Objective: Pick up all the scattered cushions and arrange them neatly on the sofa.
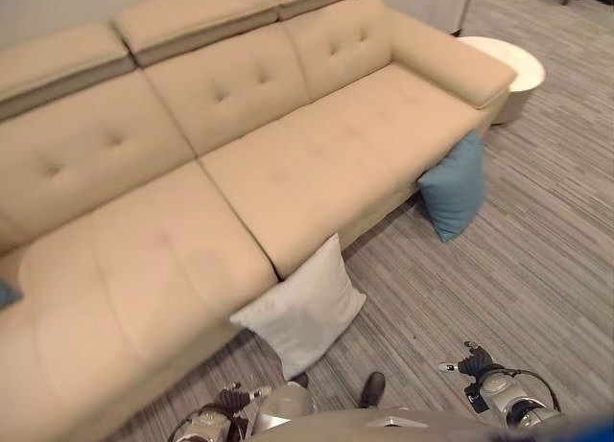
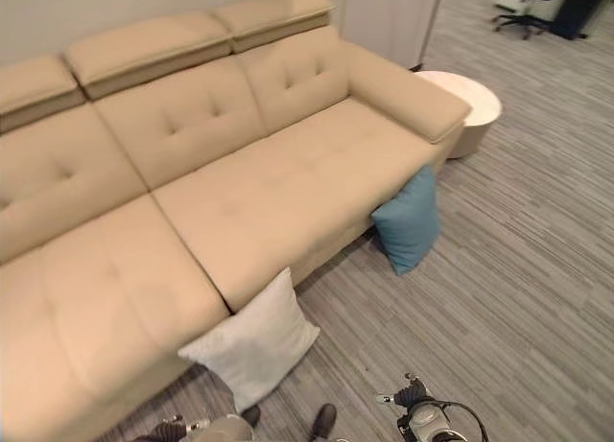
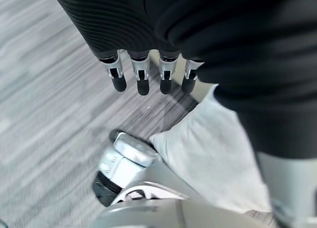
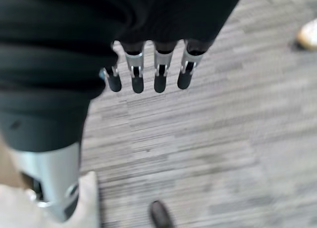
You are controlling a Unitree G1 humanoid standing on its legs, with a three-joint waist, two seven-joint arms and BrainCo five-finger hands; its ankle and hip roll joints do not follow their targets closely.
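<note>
Above the striped grey floor (image 4: 208, 154) we see both hands hanging with straight, relaxed fingers and nothing in them: the left hand (image 3: 143, 77) hovers over the carpet just beside the white cushion (image 1: 302, 308), not touching it, and the right hand (image 4: 148, 77) hangs over bare carpet. We count two cushions on the floor. The white one leans tilted against the front edge of the beige sofa (image 1: 317, 164), near where the long left section meets the middle seat. The blue cushion (image 1: 453, 188) stands propped against the sofa's front at its right end, below the armrest, well apart from the white one. At the far left edge of the sofa seat a small blue scrap (image 1: 8, 293) shows; we cannot tell what it is. Otherwise the sofa seats lie bare and wide. A round white side table (image 1: 508, 73) stands just beyond the right armrest, and open carpet stretches to the right of both cushions.
</note>
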